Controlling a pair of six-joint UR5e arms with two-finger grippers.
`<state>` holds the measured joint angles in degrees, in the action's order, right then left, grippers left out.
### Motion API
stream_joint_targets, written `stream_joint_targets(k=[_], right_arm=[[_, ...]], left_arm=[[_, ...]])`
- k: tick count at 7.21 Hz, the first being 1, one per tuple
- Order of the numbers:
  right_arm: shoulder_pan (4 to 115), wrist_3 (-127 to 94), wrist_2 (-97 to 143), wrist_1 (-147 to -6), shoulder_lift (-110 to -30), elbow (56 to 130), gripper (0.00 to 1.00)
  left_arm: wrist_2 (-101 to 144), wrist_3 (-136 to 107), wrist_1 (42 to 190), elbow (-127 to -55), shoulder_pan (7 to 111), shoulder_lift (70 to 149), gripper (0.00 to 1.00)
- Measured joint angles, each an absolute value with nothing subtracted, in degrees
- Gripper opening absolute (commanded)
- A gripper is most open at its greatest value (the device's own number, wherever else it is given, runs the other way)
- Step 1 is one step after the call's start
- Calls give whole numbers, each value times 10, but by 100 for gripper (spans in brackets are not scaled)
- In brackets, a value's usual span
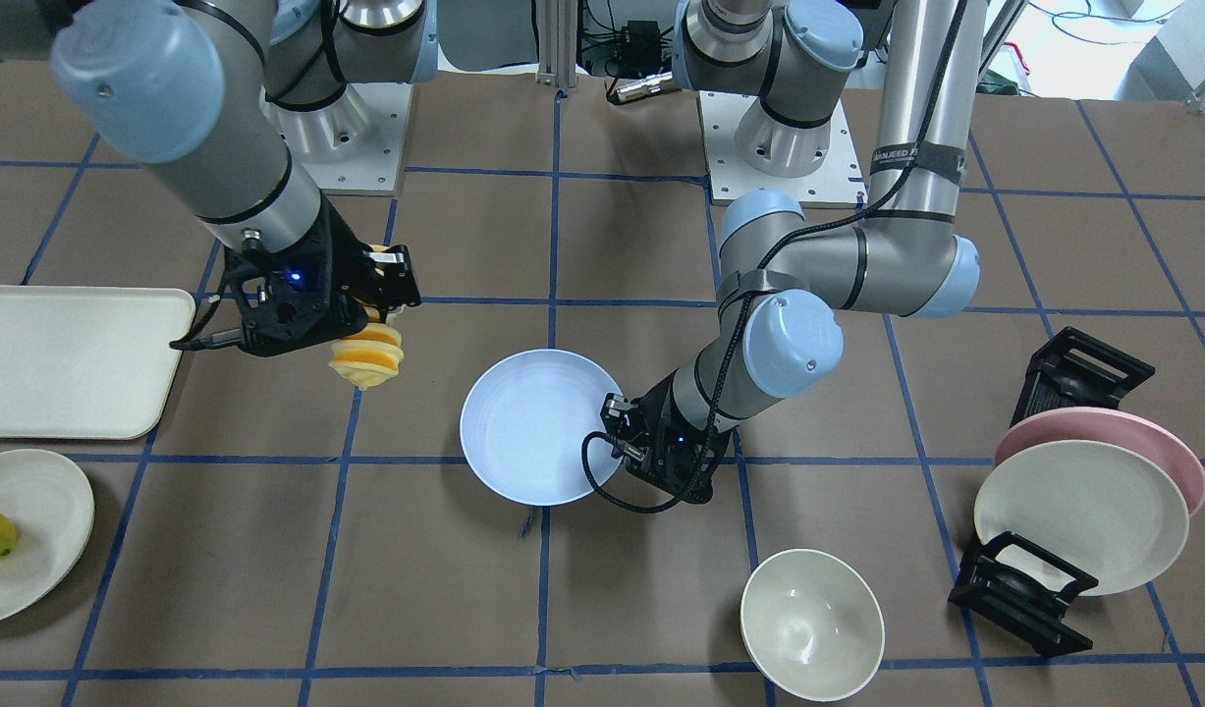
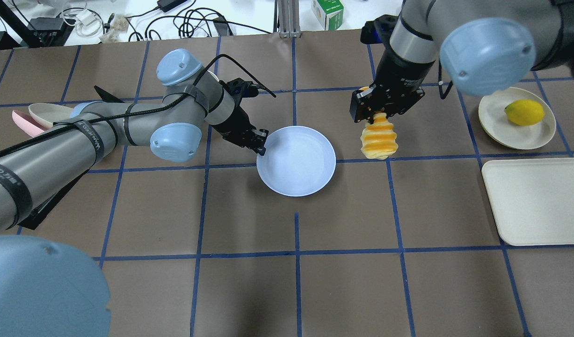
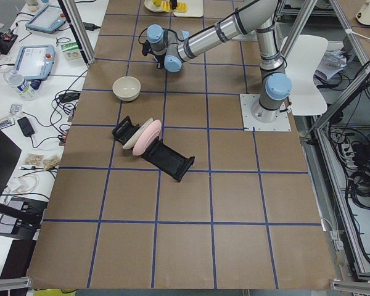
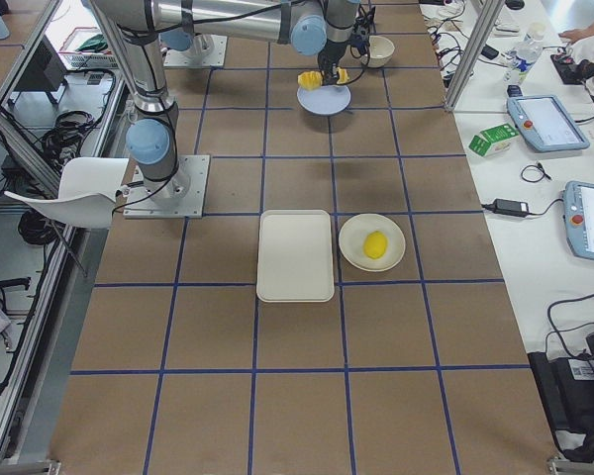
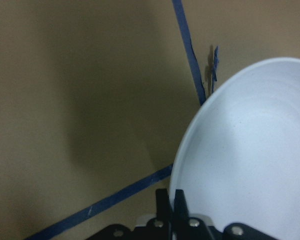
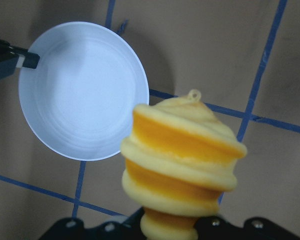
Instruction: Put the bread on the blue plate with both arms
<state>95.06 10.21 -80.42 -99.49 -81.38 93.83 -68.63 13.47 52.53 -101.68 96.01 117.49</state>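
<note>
We see the right gripper [image 2: 378, 113] clamped on the upper end of the ridged yellow-orange bread loaf [image 2: 379, 140], which hangs upright above the brown papered table [image 2: 296, 290], just beside the round pale-blue matte plate [image 2: 298, 166] and not over it. The left gripper [image 2: 261, 144] pinches that plate's rim on the far side from the bread, jaws drawn narrow. The plate is lifted off the table.

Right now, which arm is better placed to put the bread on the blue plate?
The right. The right gripper holds the bread in the air beside the blue plate; the left gripper grips only the plate's rim.
</note>
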Motion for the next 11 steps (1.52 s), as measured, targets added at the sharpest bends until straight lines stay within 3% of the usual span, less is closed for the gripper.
stream_joint_targets(k=[1, 5, 8, 9, 10, 11], right_arm=[[960, 102, -795, -1054, -814, 974, 0], [991, 61, -746, -1276, -784, 1074, 2], [1034, -21, -717, -1408, -720, 1085, 6], [1040, -25, -716, -1423, -710, 1089, 31], [1043, -23, -715, -1438, -704, 1095, 45], [1045, -21, -712, -1464, -696, 1100, 91]], left_arm=[[-690, 136, 503, -1021, 963, 1187, 100], [-719, 152, 473, -1018, 958, 1158, 100], [-811, 171, 683, -979, 928, 1060, 100], [-838, 170, 745, -952, 917, 1030, 100], [-865, 168, 791, -926, 907, 1005, 100], [-882, 151, 815, -909, 901, 984, 100]])
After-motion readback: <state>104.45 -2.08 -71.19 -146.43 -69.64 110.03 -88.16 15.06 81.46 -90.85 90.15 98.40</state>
